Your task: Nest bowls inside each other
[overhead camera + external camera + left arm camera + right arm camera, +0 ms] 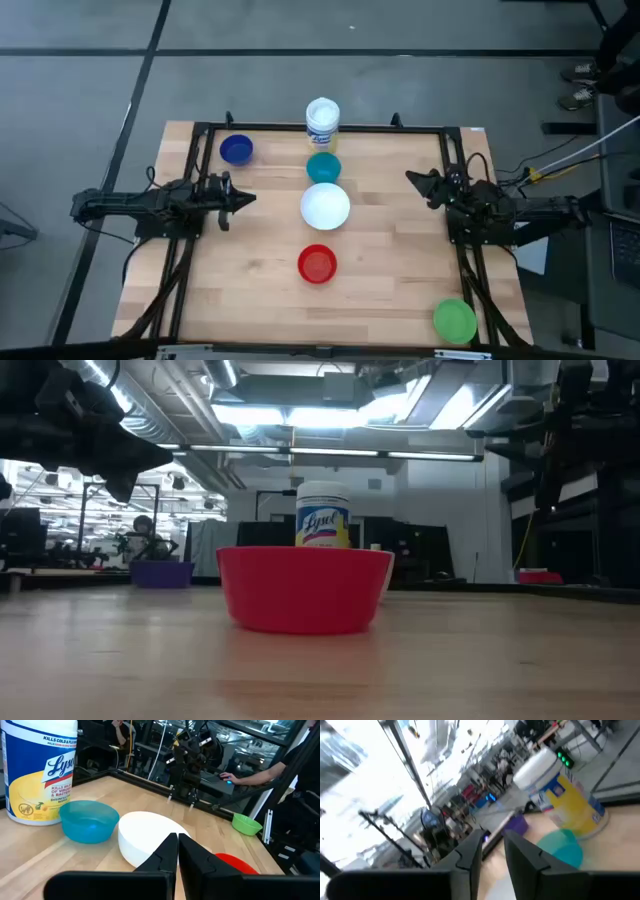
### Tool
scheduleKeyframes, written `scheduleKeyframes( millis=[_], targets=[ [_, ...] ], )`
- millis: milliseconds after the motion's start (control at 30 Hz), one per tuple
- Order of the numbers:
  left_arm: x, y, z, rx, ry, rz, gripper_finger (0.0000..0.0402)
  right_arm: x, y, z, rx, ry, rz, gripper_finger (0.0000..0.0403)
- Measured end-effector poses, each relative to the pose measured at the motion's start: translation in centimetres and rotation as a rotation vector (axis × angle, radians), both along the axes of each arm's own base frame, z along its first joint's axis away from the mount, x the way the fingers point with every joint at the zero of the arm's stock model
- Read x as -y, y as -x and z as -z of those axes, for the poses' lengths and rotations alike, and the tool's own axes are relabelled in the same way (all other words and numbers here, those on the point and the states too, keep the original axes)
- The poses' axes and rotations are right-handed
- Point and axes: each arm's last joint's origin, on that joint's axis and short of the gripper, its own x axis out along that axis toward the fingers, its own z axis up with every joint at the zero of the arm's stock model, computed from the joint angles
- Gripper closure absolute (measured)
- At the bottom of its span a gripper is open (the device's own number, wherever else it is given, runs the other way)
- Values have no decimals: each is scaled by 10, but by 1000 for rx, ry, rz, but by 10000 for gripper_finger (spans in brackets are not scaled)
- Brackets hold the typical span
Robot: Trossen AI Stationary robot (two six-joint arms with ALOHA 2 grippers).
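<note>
Five bowls rest on their bases on the wooden table, none inside another. They are a dark blue one (pixel 236 150) at the far left, a teal one (pixel 323 167), a white one (pixel 325 205), a red one (pixel 317 264) and a green one (pixel 455 320) at the near right corner. My left gripper (pixel 245 197) hovers shut to the left of the white bowl (pixel 147 837), pointing at it. My right gripper (pixel 412 178) hovers open to the right of the teal bowl (pixel 565 847), with nothing between its fingers.
A tall yellow-labelled wipes canister (pixel 322 122) stands at the far edge, right behind the teal bowl. A black frame (pixel 300 128) borders the table's far, left and right sides. A person's hand (pixel 227 776) shows beyond the table in the left wrist view.
</note>
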Motion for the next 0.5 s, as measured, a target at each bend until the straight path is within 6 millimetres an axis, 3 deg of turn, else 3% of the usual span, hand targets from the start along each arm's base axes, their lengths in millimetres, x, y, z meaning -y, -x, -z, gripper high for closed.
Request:
scheduleKeyframes(
  millis=[500],
  targets=[
    [0, 0, -3, 35, 2, -13, 393, 0, 3, -11, 188, -140, -22, 287]
  ],
)
